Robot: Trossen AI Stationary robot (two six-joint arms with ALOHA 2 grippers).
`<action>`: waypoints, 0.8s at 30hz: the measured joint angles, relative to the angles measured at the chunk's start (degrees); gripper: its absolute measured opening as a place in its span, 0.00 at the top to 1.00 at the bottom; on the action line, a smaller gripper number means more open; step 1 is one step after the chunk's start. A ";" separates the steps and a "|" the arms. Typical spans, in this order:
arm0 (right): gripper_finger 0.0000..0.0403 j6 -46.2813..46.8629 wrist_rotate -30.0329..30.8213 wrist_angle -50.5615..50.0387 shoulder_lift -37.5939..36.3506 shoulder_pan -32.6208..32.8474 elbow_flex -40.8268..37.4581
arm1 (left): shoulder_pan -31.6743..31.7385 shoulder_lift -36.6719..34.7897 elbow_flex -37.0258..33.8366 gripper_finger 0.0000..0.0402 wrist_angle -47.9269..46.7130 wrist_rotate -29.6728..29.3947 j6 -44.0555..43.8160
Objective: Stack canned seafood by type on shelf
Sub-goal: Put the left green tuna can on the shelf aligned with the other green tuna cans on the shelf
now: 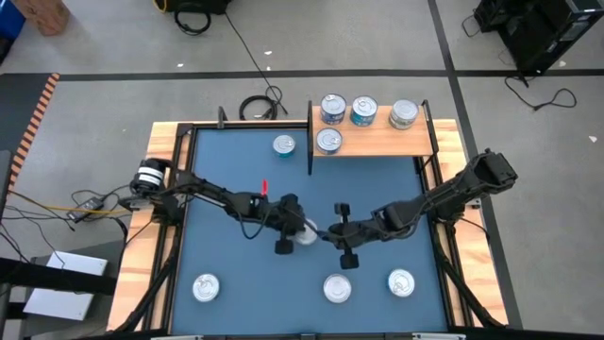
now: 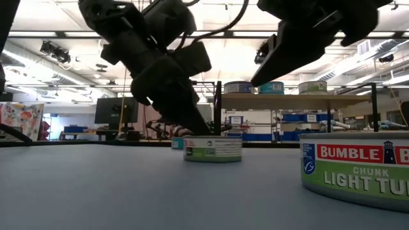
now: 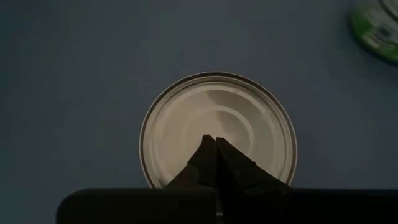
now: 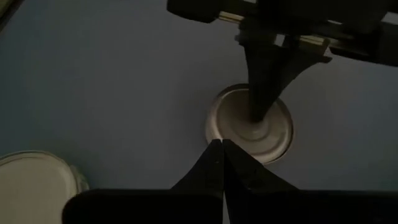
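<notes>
Both arms converge on one short round silver-topped tin (image 1: 305,232) lying flat mid-mat, well short of the light wooden shelf (image 1: 377,144) where four tins already stand. The left gripper (image 3: 216,140) hangs directly over the tin's lid, jaws pinched together and holding nothing, the tip at or just above the metal; contact cannot be confirmed. The right gripper (image 4: 222,143), jaws likewise closed and empty, waits just beside the tin, on the side away from the left arm. The tin's label colour is hard to read; the left gripper is nearer.
</notes>
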 joint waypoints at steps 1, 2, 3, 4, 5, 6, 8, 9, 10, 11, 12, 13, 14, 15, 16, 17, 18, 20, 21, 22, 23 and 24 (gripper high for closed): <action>0.98 -0.11 0.45 0.02 0.00 0.49 0.00 | -0.50 0.01 0.42 1.00 -0.38 -0.31 1.05; 0.97 -0.29 1.07 0.25 0.00 1.03 0.00 | -1.10 -0.42 0.69 1.00 -0.80 -1.34 1.57; 0.96 -0.45 1.90 0.52 0.00 1.53 0.00 | -1.70 -1.03 0.72 1.00 -1.35 -2.57 2.45; 0.95 -0.70 2.97 0.65 0.00 1.96 0.00 | -2.33 -1.88 0.70 1.00 -1.61 -3.84 3.34; 0.92 -0.93 3.78 0.79 0.00 2.33 0.00 | -2.93 -3.06 0.70 1.00 -1.43 -5.08 4.33; 0.90 -1.10 4.21 0.83 0.00 2.59 0.00 | -3.40 -4.50 0.64 1.00 -0.87 -6.09 4.90; 0.85 -1.40 4.90 0.88 0.00 2.75 0.00 | -4.27 -7.26 -0.11 1.00 0.74 -6.75 5.70; 0.82 -1.47 5.13 1.12 0.06 2.73 0.00 | -4.58 -8.48 -0.93 1.00 1.27 -6.76 5.86; 0.80 -1.61 5.31 1.66 0.11 2.73 0.00 | -4.82 -9.57 -2.07 1.00 2.24 -6.69 5.88; 0.77 -2.10 5.32 2.19 0.13 2.71 0.00 | -4.93 -10.60 -3.58 1.00 3.85 -6.24 5.87; 0.75 -2.85 5.33 2.66 0.13 2.66 0.00 | -4.94 -11.81 -5.22 1.00 6.07 -5.79 5.86; 0.73 -3.47 5.34 3.19 0.13 2.53 0.00 | -4.93 -13.20 -7.05 1.00 8.75 -5.35 5.82; 0.72 -4.20 5.32 3.61 0.13 2.42 0.00 | -4.92 -14.39 -8.94 1.00 11.87 -4.69 5.72; 0.71 -4.56 5.30 3.97 0.13 2.30 0.00 | -4.78 -15.41 -10.90 1.00 15.19 -4.30 5.58; 0.71 -4.82 5.09 4.24 0.13 2.16 0.00 | -4.59 -16.23 -12.95 1.00 18.11 -4.18 5.42; 0.71 -5.01 4.32 4.36 0.13 1.97 0.00 | -4.35 -16.93 -14.85 1.00 20.13 -4.05 5.40; 0.71 -5.12 3.42 4.53 0.13 1.74 0.00 | -4.08 -17.74 -16.90 1.00 21.97 -3.75 5.40; 0.71 -5.04 2.51 4.60 0.13 1.30 0.00 | -3.29 -19.07 -19.61 1.00 25.85 -3.62 5.44; 0.71 -5.08 2.40 4.69 0.13 1.05 0.00 | -2.85 -20.05 -20.86 1.00 27.11 -3.57 5.41; 0.71 -5.35 2.30 4.64 0.13 0.86 0.04 | -2.34 -20.87 -21.92 1.00 27.54 -3.54 5.12; 0.71 -5.51 2.27 4.22 0.13 0.61 0.30 | -1.76 -21.50 -22.59 1.00 27.59 -3.50 4.52; 0.71 -5.62 2.10 3.56 0.20 0.33 0.87 | -1.21 -22.03 -23.29 1.00 27.53 -3.14 4.05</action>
